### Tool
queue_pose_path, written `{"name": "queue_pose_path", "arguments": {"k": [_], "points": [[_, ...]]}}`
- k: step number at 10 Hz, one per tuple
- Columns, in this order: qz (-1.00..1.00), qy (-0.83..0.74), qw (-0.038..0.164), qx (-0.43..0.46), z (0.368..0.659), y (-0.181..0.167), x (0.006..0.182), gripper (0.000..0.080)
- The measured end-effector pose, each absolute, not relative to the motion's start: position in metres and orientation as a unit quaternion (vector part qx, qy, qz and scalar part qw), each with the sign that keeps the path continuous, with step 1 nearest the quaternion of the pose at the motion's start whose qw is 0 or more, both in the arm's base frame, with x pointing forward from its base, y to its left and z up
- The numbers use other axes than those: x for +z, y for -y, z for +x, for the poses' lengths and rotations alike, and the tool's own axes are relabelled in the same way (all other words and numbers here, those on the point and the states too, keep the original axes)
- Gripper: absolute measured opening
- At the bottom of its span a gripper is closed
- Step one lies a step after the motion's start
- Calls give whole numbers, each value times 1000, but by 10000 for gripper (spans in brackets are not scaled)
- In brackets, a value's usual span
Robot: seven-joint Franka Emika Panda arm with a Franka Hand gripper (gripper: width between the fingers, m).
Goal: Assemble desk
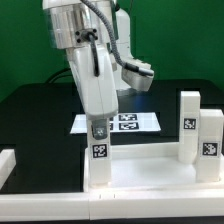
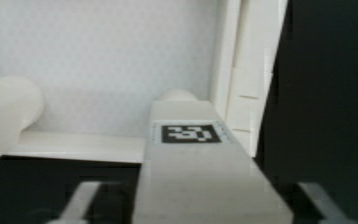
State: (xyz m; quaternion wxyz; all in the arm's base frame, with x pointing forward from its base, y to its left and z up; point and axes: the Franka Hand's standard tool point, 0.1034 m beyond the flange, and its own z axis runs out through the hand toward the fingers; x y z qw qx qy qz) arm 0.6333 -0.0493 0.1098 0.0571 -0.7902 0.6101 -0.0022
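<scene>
Hand (image 1: 99, 122) astride upright leg (image 1: 99, 160)

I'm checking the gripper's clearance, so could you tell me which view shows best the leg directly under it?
The exterior view: the leg stands upright and whole under the gripper. The wrist view shows only its tagged side between the open fingers.

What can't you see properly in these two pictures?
- Gripper: in the exterior view only one finger shows; in the wrist view only blurry fingertips show at the edge.
- Tabletop: cut off by the exterior view's lower edge.
- Marker board: partly behind the arm; its tags are too small to read.
- Leg: the wrist view cuts off its near end.
</scene>
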Motion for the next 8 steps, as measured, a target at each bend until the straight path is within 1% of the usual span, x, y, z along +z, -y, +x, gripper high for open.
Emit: {"name": "queue_pose_path", "arguments": {"k": [1,2,3,5,6,7,8], "points": [[-855,-515,55,-3,632,49,110,609],[-895,-442,55,-1,630,46,110,609],[-902,-428,56,-1,629,43,110,642],[-934,-352,55,-5,629,45,110,648],[-955,-292,50,-10,629,45,110,648],[-982,-186,37,-23,632,48,113,649],[-995,-91,29,-41,638,51,117,649]]}}
